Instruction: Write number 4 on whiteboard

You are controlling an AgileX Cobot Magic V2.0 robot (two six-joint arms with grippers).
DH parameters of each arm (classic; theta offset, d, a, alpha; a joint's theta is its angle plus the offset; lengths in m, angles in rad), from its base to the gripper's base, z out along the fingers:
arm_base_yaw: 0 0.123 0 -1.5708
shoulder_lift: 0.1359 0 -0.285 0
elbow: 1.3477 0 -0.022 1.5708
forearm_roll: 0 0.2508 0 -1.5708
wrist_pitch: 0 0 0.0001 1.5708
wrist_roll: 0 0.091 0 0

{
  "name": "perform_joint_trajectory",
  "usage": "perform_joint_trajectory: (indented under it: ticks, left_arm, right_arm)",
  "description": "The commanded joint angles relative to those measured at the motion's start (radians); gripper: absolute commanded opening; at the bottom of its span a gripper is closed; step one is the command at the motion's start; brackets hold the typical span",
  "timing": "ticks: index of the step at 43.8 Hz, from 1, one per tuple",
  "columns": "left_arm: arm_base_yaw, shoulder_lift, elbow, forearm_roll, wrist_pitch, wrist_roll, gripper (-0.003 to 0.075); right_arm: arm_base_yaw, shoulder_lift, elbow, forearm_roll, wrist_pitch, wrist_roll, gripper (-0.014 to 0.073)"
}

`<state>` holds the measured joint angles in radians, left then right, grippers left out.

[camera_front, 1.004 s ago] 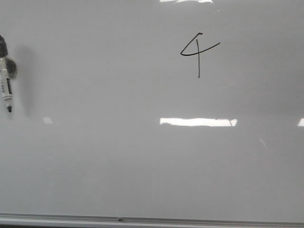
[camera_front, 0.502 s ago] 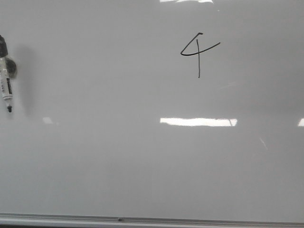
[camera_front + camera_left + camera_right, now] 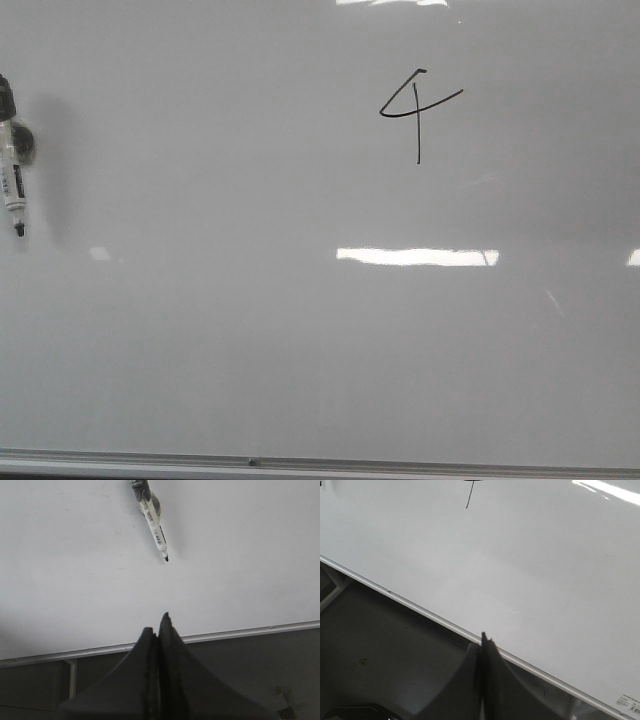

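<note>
Both grippers, left and right, are sitting clenched and empty off the large glossy pale whiteboard. Nothing is changing; its small black number 4, just right of centre, looks finished, white marker lying left.

Change record, front view: marker, left edge of whiteboard — not moved along the board, black tip lower end. No claw visible in this view, so its place relative to one cannot be told.
</note>
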<state>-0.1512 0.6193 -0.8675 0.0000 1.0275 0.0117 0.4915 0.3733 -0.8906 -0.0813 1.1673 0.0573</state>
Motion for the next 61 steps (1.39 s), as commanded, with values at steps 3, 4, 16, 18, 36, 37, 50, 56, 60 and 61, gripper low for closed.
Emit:
perform_joint_trajectory:
  ticks: [3, 4, 16, 18, 36, 37, 50, 56, 60, 61]
  left_arm:
    - [0.000, 0.000, -0.026, 0.000, -0.064, 0.000, -0.0020]
    - [0.000, 0.000, -0.026, 0.000, -0.064, 0.000, -0.0020]
    - [-0.001, -0.125, 0.082, 0.015, -0.228, 0.003, -0.0020]
    - [0.000, -0.159, 0.130, 0.008, -0.296, 0.003, -0.0020]
    - [0.091, -0.522, 0.635, -0.091, -0.746, 0.008, -0.0020]
    - [0.094, -0.535, 0.654, -0.089, -0.760, 0.016, -0.0020]
    - [0.118, -0.635, 0.781, -0.048, -0.883, 0.082, -0.0020]
    - [0.118, -0.642, 0.827, -0.048, -0.954, 0.082, -0.0020]
    - [0.118, -0.642, 0.859, -0.048, -1.021, 0.082, -0.0020]
    - [0.118, -0.642, 0.865, -0.048, -1.035, 0.082, -0.0020]
  right_arm:
    - [-0.007, 0.012, -0.029, -0.013, -0.064, 0.000, -0.0069]
    - [-0.007, 0.012, -0.029, -0.013, -0.064, 0.000, -0.0069]
    - [-0.007, 0.012, -0.029, -0.013, -0.064, 0.000, -0.0069]
    - [-0.007, 0.012, -0.029, -0.013, -0.064, 0.000, -0.0069]
    - [-0.007, 0.012, -0.029, -0.013, -0.064, 0.000, -0.0069]
    - [-0.007, 0.012, -0.029, -0.013, -0.064, 0.000, -0.0069]
    - [-0.007, 0.012, -0.029, -0.013, -0.064, 0.000, -0.0069]
    - [-0.007, 0.012, -0.029, -0.013, -0.064, 0.000, -0.0069]
    - [-0.007, 0.012, -0.029, -0.013, -0.064, 0.000, -0.0069]
    - [-0.007, 0.012, -0.029, -0.013, -0.064, 0.000, -0.0069]
